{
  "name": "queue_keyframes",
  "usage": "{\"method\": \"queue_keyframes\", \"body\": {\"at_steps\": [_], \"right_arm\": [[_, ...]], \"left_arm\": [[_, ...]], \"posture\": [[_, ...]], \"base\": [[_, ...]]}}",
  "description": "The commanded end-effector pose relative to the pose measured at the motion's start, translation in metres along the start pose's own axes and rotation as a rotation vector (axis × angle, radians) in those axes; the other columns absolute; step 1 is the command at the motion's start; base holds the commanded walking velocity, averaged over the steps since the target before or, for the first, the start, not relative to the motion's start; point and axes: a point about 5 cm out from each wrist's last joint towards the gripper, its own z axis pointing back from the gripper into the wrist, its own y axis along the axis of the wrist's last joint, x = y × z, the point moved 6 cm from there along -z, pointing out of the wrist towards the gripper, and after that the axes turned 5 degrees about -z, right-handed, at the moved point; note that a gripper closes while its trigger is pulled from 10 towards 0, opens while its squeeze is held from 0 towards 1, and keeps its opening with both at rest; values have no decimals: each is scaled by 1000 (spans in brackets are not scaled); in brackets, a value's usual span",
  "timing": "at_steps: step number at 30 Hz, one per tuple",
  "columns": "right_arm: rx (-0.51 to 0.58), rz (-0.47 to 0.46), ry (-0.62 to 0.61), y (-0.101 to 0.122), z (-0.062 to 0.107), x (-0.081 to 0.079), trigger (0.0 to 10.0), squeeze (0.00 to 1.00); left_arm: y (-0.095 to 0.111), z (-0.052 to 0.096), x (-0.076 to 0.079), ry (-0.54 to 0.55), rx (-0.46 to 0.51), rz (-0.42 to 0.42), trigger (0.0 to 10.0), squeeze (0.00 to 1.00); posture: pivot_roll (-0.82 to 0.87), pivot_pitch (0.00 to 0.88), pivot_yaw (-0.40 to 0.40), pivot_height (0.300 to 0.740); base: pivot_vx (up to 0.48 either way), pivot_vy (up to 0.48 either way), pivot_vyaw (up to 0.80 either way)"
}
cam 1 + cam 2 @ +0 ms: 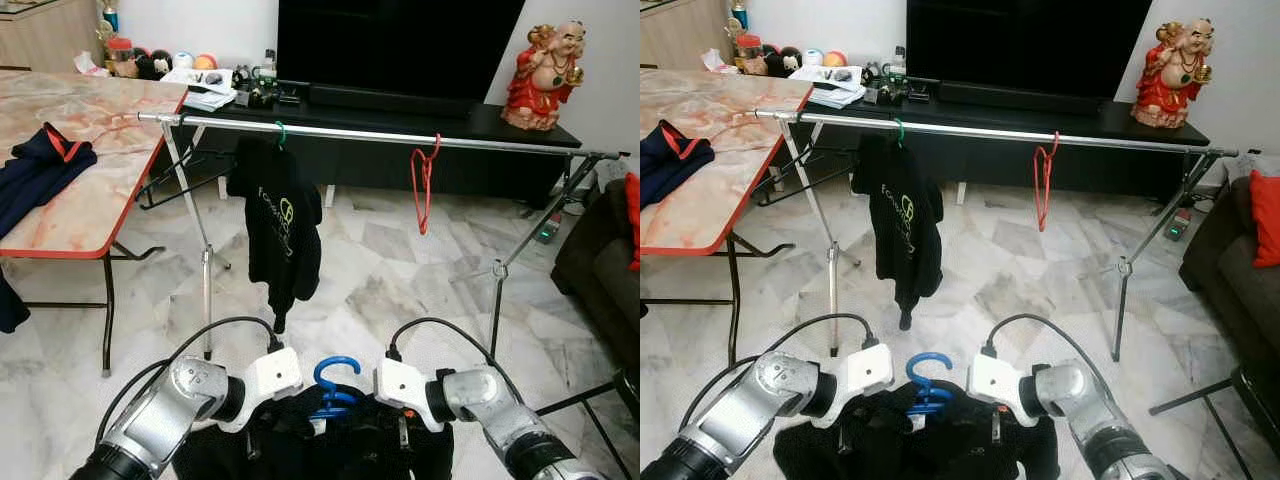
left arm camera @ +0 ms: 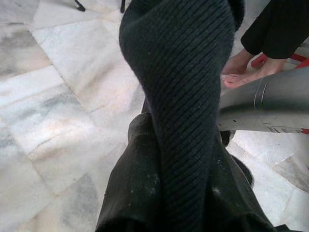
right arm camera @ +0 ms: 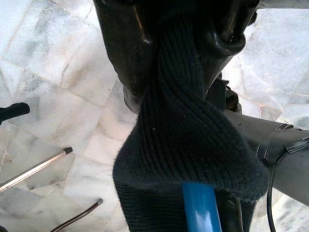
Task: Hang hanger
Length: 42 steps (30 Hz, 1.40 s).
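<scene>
A black knit garment [image 1: 300,442] on a blue hanger [image 1: 335,380] hangs low in front of me, its hook pointing up. My left gripper [image 1: 262,428] is shut on the left shoulder, where the knit [image 2: 183,96] is pinched between the black fingers [image 2: 137,183]. On the right shoulder my right gripper [image 1: 405,435] is shut too, with the blue hanger bar [image 3: 200,208] showing under the fabric [image 3: 183,145]. Ahead, the silver clothes rail [image 1: 380,134] carries a black T-shirt [image 1: 280,225] on a green hanger [image 1: 281,132] and an empty red hanger [image 1: 425,185].
A marble-topped table [image 1: 90,200] with a navy garment [image 1: 35,170] stands on the left. Behind the rail are a dark TV console [image 1: 400,108] and a red statue [image 1: 545,75]. A dark sofa [image 1: 600,260] sits at right. A person's bare feet [image 2: 246,72] rest nearby.
</scene>
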Motion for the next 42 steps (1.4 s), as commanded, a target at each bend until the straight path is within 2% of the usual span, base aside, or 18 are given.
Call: {"method": "queue_keyframes", "body": {"at_steps": [1,5,7,8,9,10,11,15,22,24,27,33,42], "right_arm": [[33,13,-24,9,2,6,0,0],[32,13,-24,9,2,6,0,0],[31,15,-32,9,2,6,9020,0],[30,16,-34,9,2,7,9020,0],[32,8,-25,9,2,6,10000,188],[34,1,-17,9,2,5,10000,188],[34,-10,-9,8,2,4,10000,1000],[21,-6,33,7,3,0,10000,1000],[-12,1,69,0,9,-4,10000,1000],[-68,21,84,-9,13,-6,10000,1000],[-71,15,83,-10,15,-5,10000,1000],[-47,-1,8,-7,26,8,10000,1000],[-48,9,-133,-5,29,27,10000,1000]], "left_arm": [[6,0,-2,14,18,-2,0,0],[7,-1,-2,15,20,-1,0,0],[7,-1,-2,17,24,2,0,0],[7,-1,-2,17,25,2,0,0],[7,-1,-2,19,25,2,0,0],[7,-1,-2,21,26,2,0,0],[8,-1,-4,32,27,0,0,0],[6,0,-12,76,24,2,0,0],[0,0,-17,104,8,0,0,0],[-7,1,-20,128,-21,-2,0,0],[-12,0,-25,163,-39,-6,0,0],[-26,-2,-27,200,-70,7,0,0],[-33,-6,-20,161,-91,-12,0,0]], "posture": [[127,0,-106,740],[128,0,-107,740],[127,0,-107,740],[127,0,-107,740],[126,0,-107,740],[127,0,-108,740],[127,0,-108,740],[123,0,-109,740],[118,0,-109,740],[114,0,-110,740],[114,0,-109,740],[102,0,-108,740],[97,0,-109,740]], "base": [[0,0,0],[0,0,0],[0,0,0],[0,0,0],[0,0,0],[0,0,0],[0,0,0],[0,0,0],[0,0,0],[0,0,0],[0,0,0],[0,0,0],[0,0,0]]}}
